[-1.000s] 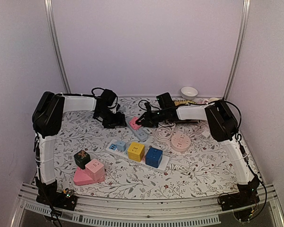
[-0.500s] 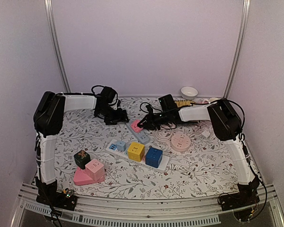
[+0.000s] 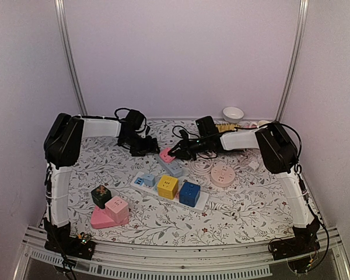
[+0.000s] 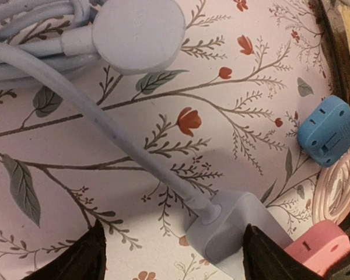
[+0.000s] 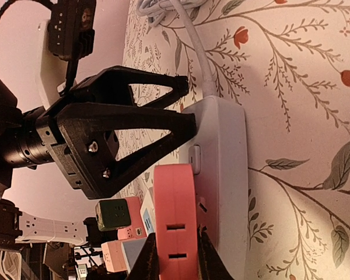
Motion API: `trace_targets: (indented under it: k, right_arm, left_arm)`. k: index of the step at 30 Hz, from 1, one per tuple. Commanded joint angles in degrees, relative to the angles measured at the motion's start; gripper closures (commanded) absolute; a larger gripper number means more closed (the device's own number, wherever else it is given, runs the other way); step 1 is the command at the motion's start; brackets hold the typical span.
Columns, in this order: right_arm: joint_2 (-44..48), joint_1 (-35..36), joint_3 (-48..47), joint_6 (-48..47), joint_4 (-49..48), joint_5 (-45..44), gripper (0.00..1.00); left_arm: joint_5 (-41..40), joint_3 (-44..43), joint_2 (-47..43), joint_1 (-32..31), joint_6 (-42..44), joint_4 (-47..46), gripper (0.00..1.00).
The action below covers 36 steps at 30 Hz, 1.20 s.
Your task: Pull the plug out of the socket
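Observation:
A pink plug [image 3: 166, 153] sits on the far end of a grey power strip [image 3: 173, 165] at mid-table. My right gripper [image 3: 176, 153] is shut on it; in the right wrist view its fingers [image 5: 147, 263] clamp both sides of the pink plug [image 5: 175, 216], which stands against the grey strip's [image 5: 224, 169] face. My left gripper [image 3: 149, 145] is open, and in the left wrist view its right finger is at the cable end of the strip [image 4: 230, 230]. The pink plug [image 4: 316, 252] shows at the lower right of that view.
A white strip [image 3: 141, 182] carries yellow [image 3: 167, 186] and blue [image 3: 189, 193] cube adapters. A pink round socket [image 3: 223, 174] with a coiled cable lies right. Green and pink cubes [image 3: 109, 207] sit front left. A white bowl [image 3: 233, 113] is at the back. A small blue adapter [image 4: 329, 131] lies near the strip.
My left gripper has moved right, up to the strip's cable end. My right gripper has shifted slightly right, staying on the pink plug.

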<state>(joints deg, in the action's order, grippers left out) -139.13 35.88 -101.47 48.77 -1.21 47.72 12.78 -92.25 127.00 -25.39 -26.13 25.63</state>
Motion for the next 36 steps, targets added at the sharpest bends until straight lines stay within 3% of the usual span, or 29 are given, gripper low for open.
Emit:
trace_targets:
  k: [1,8,15,23,36]
  right_arm:
    - [1.2,-0.68,-0.02,4.22,-8.32,5.19,0.97]
    - [0.45,-1.51,-1.01,5.29,-7.87,4.29,0.97]
    - [1.17,-1.08,-0.76,-2.03,0.76,-1.68,0.97]
    - [1.04,-0.64,-1.85,-5.06,2.56,-3.72,0.97]
    - [-0.29,-1.91,-1.39,12.75,-15.85,5.96,0.97]
  left_arm:
    - [-1.69,3.04,2.55,-1.56,1.1,2.95,0.19]
    - [-2.38,4.79,-0.08,-1.95,1.63,3.38,0.19]
    - [-3.41,5.82,-2.75,-2.08,1.91,4.38,0.21]
    - [-3.32,8.71,-3.11,-3.5,2.05,4.48,0.23]
    - [-7.1,8.18,0.21,-3.88,1.96,7.24,0.24]
